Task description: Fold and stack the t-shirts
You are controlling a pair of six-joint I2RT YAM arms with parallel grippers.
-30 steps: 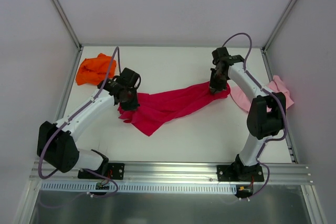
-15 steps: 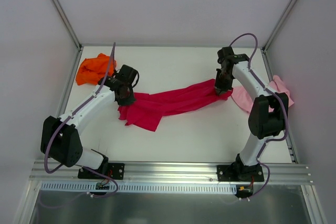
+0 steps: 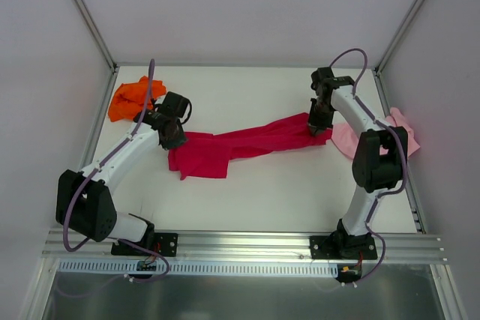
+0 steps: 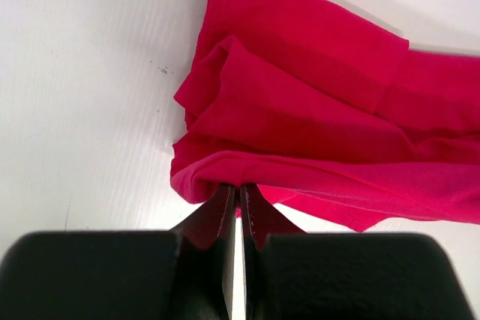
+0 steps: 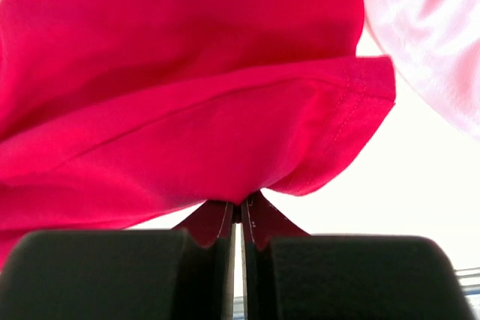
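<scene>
The crimson red t-shirt (image 3: 240,144) is stretched across the table's middle between both grippers. My left gripper (image 3: 174,139) is shut on its left end; in the left wrist view the gripper (image 4: 239,189) pinches a fold of the red t-shirt (image 4: 315,125). My right gripper (image 3: 318,127) is shut on its right end; in the right wrist view the gripper (image 5: 241,206) pinches the red t-shirt (image 5: 187,110). The bright orange t-shirt (image 3: 132,97) lies crumpled at the back left. The pale pink t-shirt (image 3: 367,136) lies at the right, and it also shows in the right wrist view (image 5: 427,43).
The white table (image 3: 247,200) is enclosed by white walls on the left, back and right. An aluminium rail (image 3: 247,249) with both arm bases runs along the near edge.
Both grippers have pulled apart, the left one leftward and back, the right one rightward. The red t-shirt is drawn out longer and flatter, its hanging front fold pulled in.
</scene>
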